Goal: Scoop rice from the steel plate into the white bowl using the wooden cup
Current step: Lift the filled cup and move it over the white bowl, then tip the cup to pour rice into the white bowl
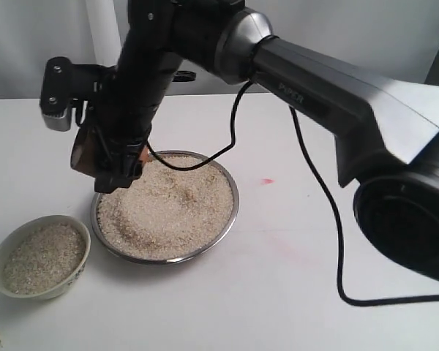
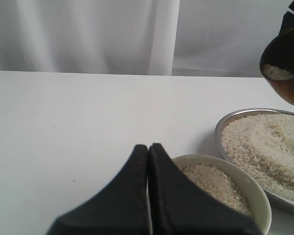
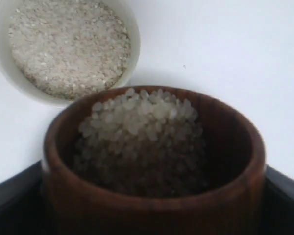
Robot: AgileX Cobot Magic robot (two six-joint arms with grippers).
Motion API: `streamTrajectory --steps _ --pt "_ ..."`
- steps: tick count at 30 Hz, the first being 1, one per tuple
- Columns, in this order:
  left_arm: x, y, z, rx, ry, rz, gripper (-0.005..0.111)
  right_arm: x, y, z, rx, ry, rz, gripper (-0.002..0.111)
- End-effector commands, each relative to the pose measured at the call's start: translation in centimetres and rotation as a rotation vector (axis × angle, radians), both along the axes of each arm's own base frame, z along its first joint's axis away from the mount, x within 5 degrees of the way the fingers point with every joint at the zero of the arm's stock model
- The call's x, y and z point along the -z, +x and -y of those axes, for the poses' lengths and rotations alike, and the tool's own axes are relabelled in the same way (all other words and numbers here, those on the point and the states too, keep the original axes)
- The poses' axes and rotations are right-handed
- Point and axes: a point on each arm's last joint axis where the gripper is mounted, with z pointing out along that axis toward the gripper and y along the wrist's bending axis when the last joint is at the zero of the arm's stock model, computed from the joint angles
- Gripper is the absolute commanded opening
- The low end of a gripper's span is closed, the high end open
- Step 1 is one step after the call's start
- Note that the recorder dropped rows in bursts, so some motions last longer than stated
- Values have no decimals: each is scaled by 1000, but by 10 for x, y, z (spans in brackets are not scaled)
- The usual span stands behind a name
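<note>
The steel plate (image 1: 235, 196) sits mid-table, heaped with rice (image 1: 168, 208). My right gripper (image 1: 111, 167) reaches across and is shut on the wooden cup (image 1: 81, 151), held above the plate's left edge. In the right wrist view the cup (image 3: 152, 205) is tipped, its rice (image 3: 142, 122) gathered at the far side, with the white bowl (image 3: 132, 36) beyond and below it. That bowl (image 1: 79, 272), at the front left, also holds rice (image 1: 44, 256). My left gripper (image 2: 148, 148) is shut and empty, held well above the table; the exterior view does not show it.
The right arm's black links (image 1: 329, 102) and its cable (image 1: 329, 241) stretch over the plate and the table's right half. A faint pink mark (image 1: 266, 180) lies right of the plate. A pale curtain (image 2: 88, 34) hangs behind the white table.
</note>
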Motion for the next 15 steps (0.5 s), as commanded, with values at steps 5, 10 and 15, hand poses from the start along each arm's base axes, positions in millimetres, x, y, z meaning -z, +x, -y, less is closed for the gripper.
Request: streamTrajectory --steps 5,10,15 --pt "-2 0 0 5 -7 14 0 -12 -59 -42 -60 -158 220 0" --pt "-2 0 0 5 -7 14 0 -12 -84 -58 -110 -171 251 0" --pt "-2 0 0 5 -7 14 0 -12 -88 -60 -93 -200 294 0"
